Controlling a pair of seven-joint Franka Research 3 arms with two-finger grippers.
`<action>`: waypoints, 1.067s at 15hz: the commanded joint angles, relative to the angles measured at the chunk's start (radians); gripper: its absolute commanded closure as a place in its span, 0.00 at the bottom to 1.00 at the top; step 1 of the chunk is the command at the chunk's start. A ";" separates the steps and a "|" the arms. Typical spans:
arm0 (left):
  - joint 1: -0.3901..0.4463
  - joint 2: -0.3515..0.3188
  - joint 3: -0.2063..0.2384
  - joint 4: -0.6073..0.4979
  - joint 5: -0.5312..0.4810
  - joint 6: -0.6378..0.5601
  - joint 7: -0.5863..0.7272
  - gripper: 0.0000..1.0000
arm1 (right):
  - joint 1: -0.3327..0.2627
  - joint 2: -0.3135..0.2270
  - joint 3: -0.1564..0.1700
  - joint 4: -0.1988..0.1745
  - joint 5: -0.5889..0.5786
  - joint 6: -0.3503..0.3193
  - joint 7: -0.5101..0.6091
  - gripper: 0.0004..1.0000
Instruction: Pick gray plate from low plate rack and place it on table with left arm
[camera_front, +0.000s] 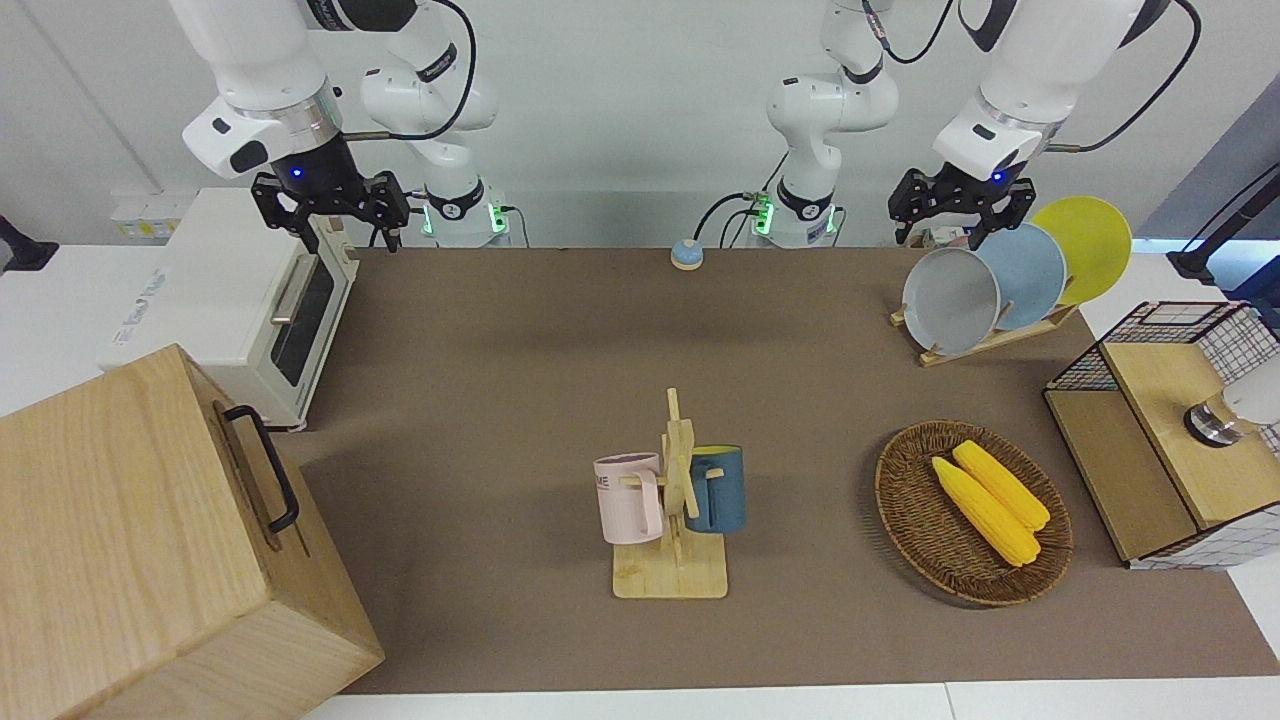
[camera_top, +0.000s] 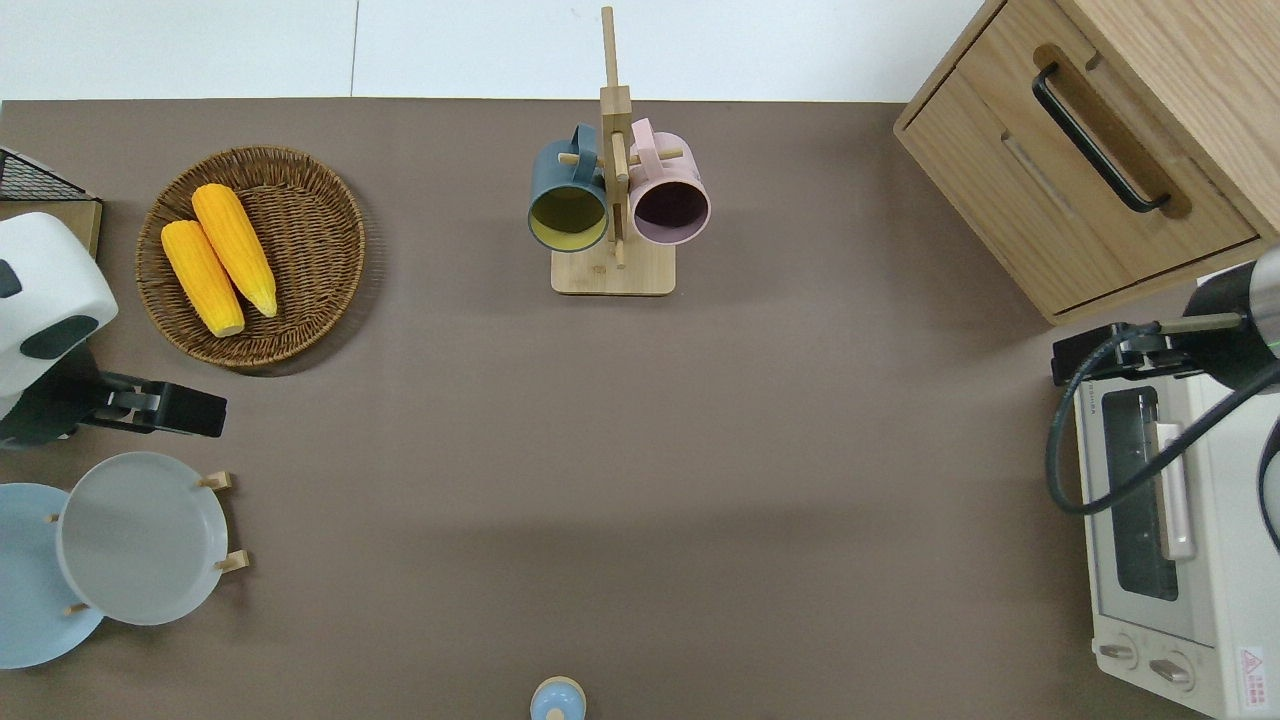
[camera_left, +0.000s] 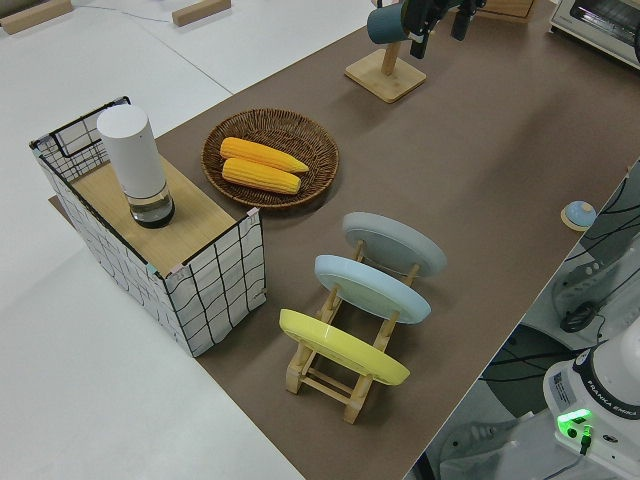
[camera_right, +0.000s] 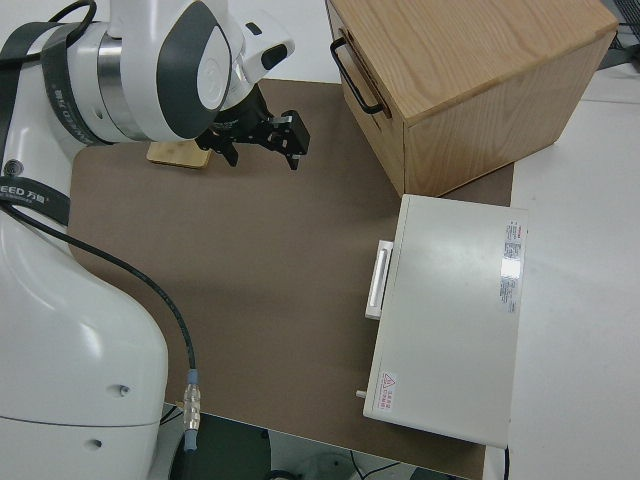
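The gray plate (camera_front: 951, 301) leans in the low plate rack (camera_front: 985, 340) at the left arm's end of the table (camera_front: 560, 340), in the end slot toward the middle of the table, with the light blue plate (camera_front: 1027, 271) just beside it and the yellow plate (camera_front: 1088, 243) one slot along. The left gripper (camera_front: 962, 207) hangs up in the air near the plates; seen from above it sits over bare mat between the rack and the wicker basket (camera_top: 252, 255) holding two cobs of corn (camera_top: 218, 258), not yet over the plate's rim. Its fingers look spread apart and hold nothing. The right arm is parked, and its fingers stand wide open. From where I stand, the tight spacing is the worry: the gray and blue plates overlap closely, so a finger coming down on the gray rim could slip into the wrong gap and knock the blue one, or pinch both together. The rack looks light and low, so a sideways pull before the plate clears its pegs could drag or tip the whole thing and send the other plates sliding. A smooth shallow rim gives two thin fingers little to bite on, and I would expect the plate to swing or slip if caught off-centre. The basket lies close enough to crowd the spot where it is set down.
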 joint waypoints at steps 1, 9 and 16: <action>-0.018 -0.027 0.011 -0.028 -0.005 0.002 -0.007 0.00 | 0.007 0.000 -0.006 0.006 0.003 -0.001 0.004 0.02; -0.018 -0.020 0.011 -0.030 -0.003 0.011 -0.004 0.01 | 0.007 0.000 -0.006 0.006 0.003 -0.001 0.004 0.02; -0.003 -0.021 0.024 -0.031 0.034 0.002 0.016 0.01 | 0.007 0.000 -0.006 0.006 0.003 -0.001 0.004 0.02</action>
